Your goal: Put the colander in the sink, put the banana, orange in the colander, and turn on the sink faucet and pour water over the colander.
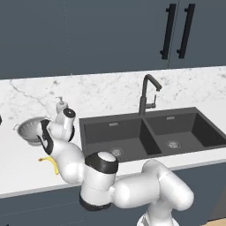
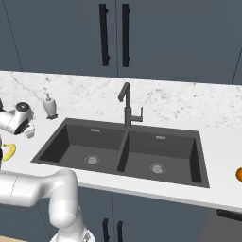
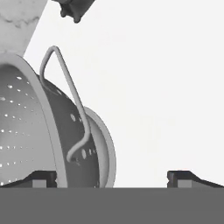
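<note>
One arm: white robot gripper (image 3: 112,177), jaws apart, nothing between them.
Colander: perforated silver-grey metal colander (image 1: 32,130) on white marble table (image 1: 110,90), left of dark sink (image 1: 132,137).
Offset: colander rim lies toward one fingertip (image 3: 41,177), off-centre.

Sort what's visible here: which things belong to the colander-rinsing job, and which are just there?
Job: colander, banana, orange, sink, faucet, open gripper at the colander's handle.

Bystanders: soap dispenser, cabinet handles.

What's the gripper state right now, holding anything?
Gripper: open, holding nothing; jaws wide at the colander rim and handle on the counter.
</note>
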